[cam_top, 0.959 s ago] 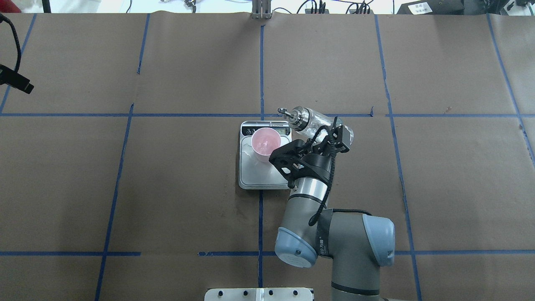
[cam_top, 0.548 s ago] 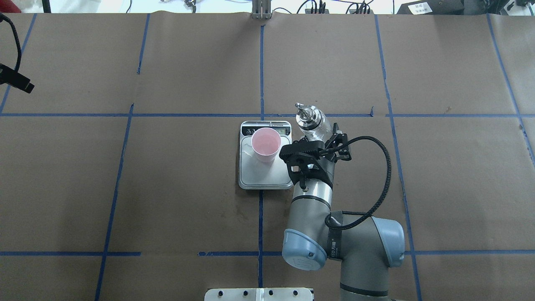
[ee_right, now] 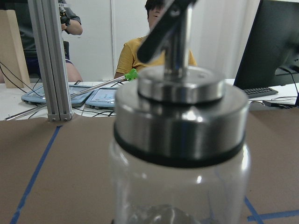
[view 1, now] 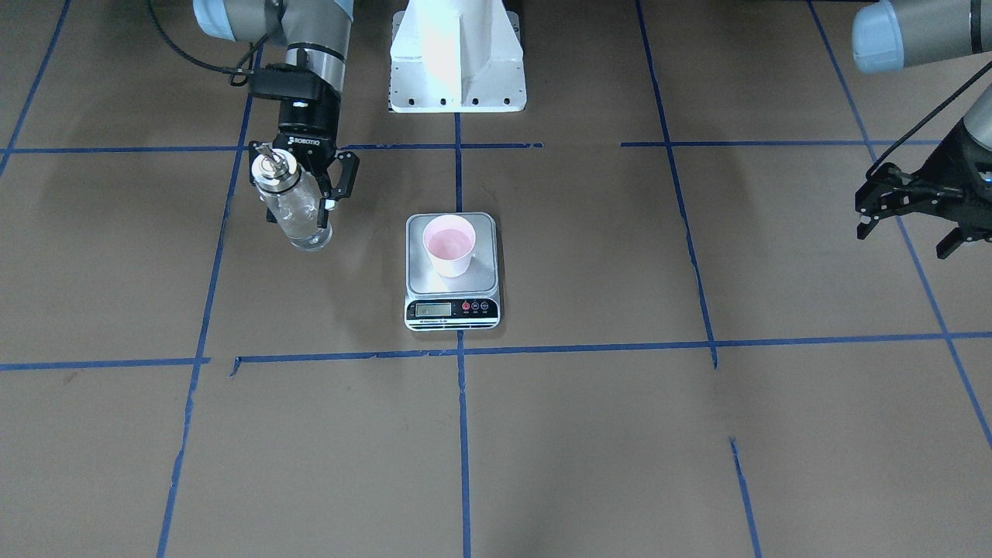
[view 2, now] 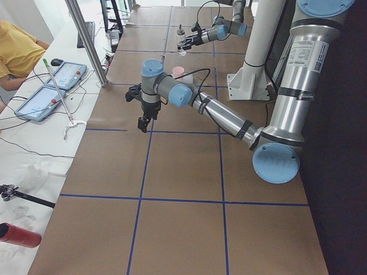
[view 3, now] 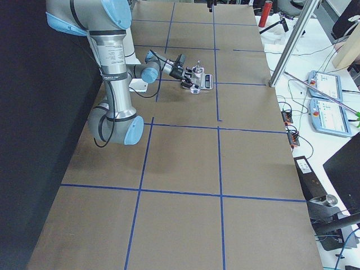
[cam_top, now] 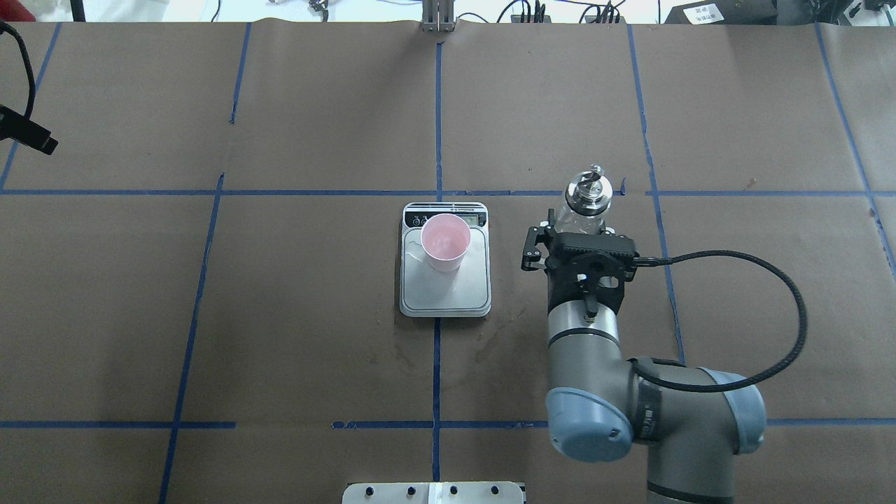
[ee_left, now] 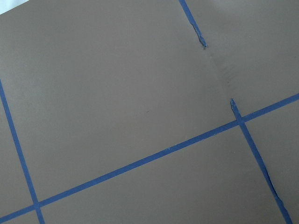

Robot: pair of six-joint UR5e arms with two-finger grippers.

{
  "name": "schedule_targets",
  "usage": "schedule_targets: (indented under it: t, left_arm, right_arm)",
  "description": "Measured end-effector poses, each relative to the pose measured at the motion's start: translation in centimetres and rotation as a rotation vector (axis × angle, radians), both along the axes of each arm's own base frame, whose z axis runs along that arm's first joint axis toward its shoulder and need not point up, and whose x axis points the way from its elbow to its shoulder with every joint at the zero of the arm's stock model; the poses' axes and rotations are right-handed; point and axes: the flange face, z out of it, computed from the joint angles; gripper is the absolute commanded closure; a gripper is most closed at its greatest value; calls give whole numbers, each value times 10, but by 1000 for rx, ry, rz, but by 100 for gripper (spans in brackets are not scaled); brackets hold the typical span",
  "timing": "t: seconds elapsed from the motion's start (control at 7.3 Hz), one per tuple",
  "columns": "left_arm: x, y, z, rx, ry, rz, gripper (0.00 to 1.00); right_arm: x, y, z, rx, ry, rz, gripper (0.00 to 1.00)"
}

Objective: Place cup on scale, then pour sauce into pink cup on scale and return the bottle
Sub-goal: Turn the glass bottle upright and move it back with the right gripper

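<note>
The pink cup stands upright on the scale, toward its display end. The bottle is upright to the right of the scale in the overhead view, a hand's width clear of it. My right gripper is shut on its glass body. Its collar and spout fill the right wrist view. The sauce is hard to make out through the glass. The bottle's base is clear of the paper. My left gripper hangs open far off at the table's left side.
Brown paper with blue tape lines covers the table. A damp stain lies near the scale. My right arm's cable loops out to the right. A person and tablets are beyond the far edge.
The bottle went from tilted beside the cup to upright. My right gripper carried it rightward, away from the scale. The cup and the scale stayed in place.
</note>
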Motion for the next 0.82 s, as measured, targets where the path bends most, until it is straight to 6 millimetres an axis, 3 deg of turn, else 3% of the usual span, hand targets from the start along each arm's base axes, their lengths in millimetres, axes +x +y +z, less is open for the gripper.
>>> schedule_targets:
  t: [0.27, 0.55, 0.82]
  left_arm:
    - [-1, 1, -4, 5, 4, -3, 0]
    - [-1, 3, -7, 3, 8, -11, 0]
    - [-2, 4, -9, 3, 11, -16, 0]
  right_arm:
    - [25, 6, 50, 5, -58, 2, 100]
    - [26, 7, 77, 1, -64, 6, 100]
    - [12, 5, 100, -9, -50, 19, 100]
